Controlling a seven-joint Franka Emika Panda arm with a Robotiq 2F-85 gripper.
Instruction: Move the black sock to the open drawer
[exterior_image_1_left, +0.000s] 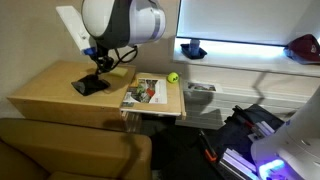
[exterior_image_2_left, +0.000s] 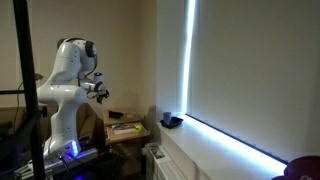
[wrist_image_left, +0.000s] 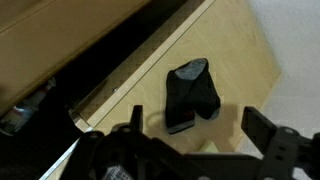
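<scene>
The black sock (wrist_image_left: 190, 92) lies crumpled on the light wooden top (wrist_image_left: 235, 45); it also shows in an exterior view (exterior_image_1_left: 90, 85). My gripper (wrist_image_left: 197, 124) is open, hovers well above the sock, and its two fingers straddle the sock's near end. In one exterior view the gripper (exterior_image_1_left: 100, 62) (exterior_image_2_left: 101, 93) hangs over the wooden top. A dark opening (wrist_image_left: 95, 50) runs along the top's edge in the wrist view; I cannot tell whether it is the open drawer.
An open drawer (exterior_image_1_left: 175, 108) holds a magazine (exterior_image_1_left: 144, 92) and a green ball (exterior_image_1_left: 172, 77). A dark object (exterior_image_1_left: 192, 49) sits on the windowsill. A brown padded seat (exterior_image_1_left: 70, 145) lies in front of the top. The drawer also shows in an exterior view (exterior_image_2_left: 126, 130).
</scene>
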